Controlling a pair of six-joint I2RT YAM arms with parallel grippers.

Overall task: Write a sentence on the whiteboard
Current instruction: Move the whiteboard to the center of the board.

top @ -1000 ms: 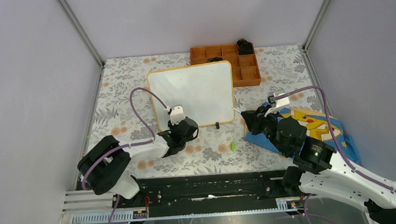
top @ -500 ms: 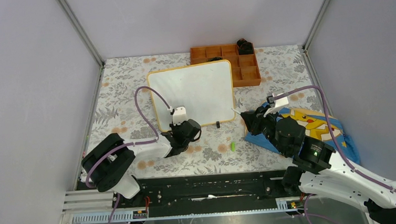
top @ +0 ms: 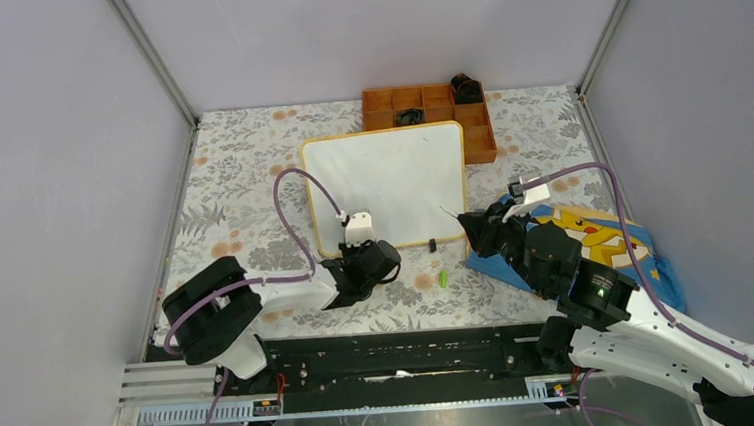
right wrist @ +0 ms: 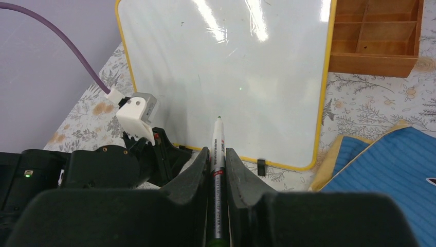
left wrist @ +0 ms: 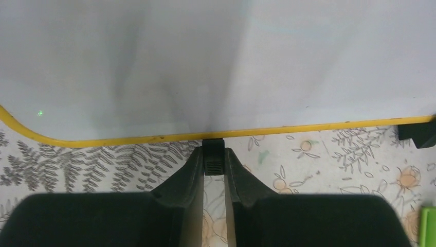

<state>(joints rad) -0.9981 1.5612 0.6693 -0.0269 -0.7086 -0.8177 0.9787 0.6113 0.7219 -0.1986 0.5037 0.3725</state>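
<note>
Between the grey walls you have a table with a flower-pattern cover. The board stands tilted in the middle of it, and its far right corner reaches the tray. Your left gripper is at the near edge of the board, with its fingers pressed on a black foot under the yellow frame. Your right gripper pinches a marker that points at the near right part of the board. I cannot tell if the tip touches the surface. A blue cloth lies right of the board, and a small green piece lies before it.
</note>
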